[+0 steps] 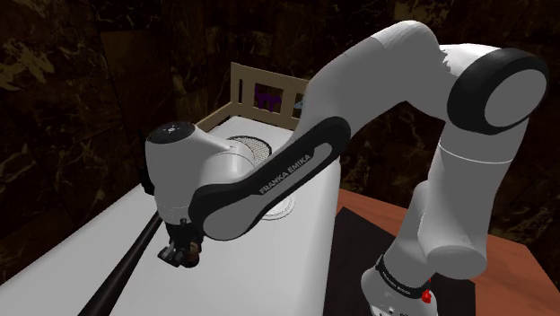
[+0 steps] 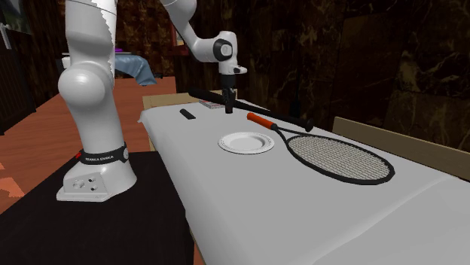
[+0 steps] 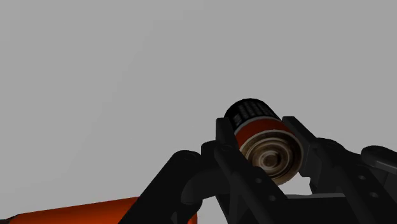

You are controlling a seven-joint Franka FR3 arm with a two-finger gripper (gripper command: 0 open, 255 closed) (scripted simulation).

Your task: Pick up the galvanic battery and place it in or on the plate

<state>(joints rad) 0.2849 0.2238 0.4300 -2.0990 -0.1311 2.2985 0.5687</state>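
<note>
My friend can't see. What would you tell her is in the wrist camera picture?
The black claw clasps a red-and-black battery, its round silvery end facing the camera, over a plain grey surface. An orange handle lies beside the claw.

The battery (image 3: 264,143) had a shiny metal end and a smooth red wrap. The bench (image 2: 301,203) looked smooth and matt. The tool (image 3: 256,127) was dull black.
</note>
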